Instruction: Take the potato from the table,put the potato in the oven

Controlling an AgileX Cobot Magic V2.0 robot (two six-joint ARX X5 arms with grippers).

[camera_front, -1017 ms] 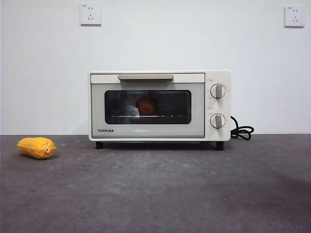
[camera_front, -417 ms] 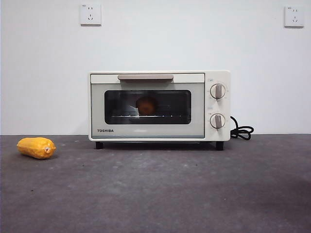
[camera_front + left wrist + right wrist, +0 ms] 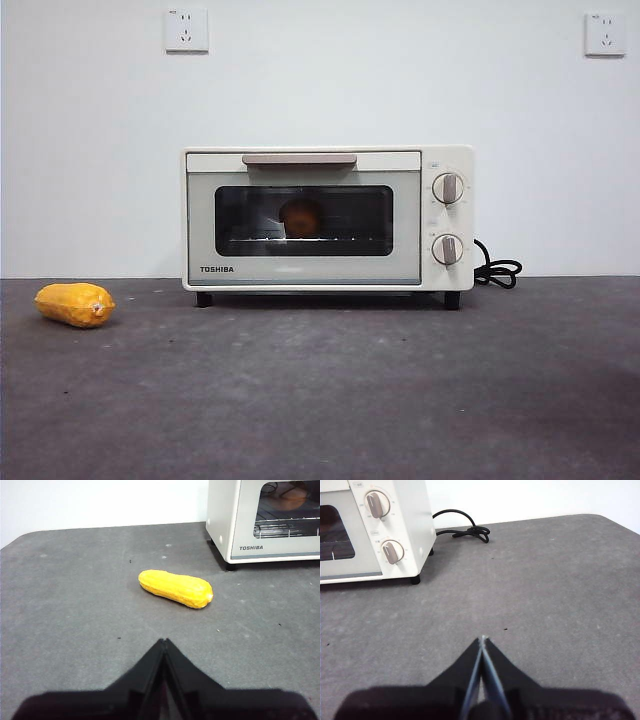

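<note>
The round orange-brown potato (image 3: pixel 301 217) sits on the wire rack inside the cream-white oven (image 3: pixel 328 220), dimly seen through the dark glass of its closed door; the potato (image 3: pixel 292 499) shows behind the glass in the left wrist view too. The oven stands at the back of the dark grey table (image 3: pixel 330 390). My left gripper (image 3: pixel 163 641) is shut with nothing in it, hovering above the table short of a yellow ridged vegetable. My right gripper (image 3: pixel 482 639) is shut and empty, over bare table near the oven's (image 3: pixel 375 530) knob side. Neither arm appears in the front view.
A small elongated yellow-orange ridged vegetable (image 3: pixel 76 304) lies on the table left of the oven, also seen as the yellow vegetable (image 3: pixel 175 588) from the left wrist. The black cord (image 3: pixel 497 269) coils behind the oven's right side. Two wall sockets (image 3: pixel 187 30) are on the white wall.
</note>
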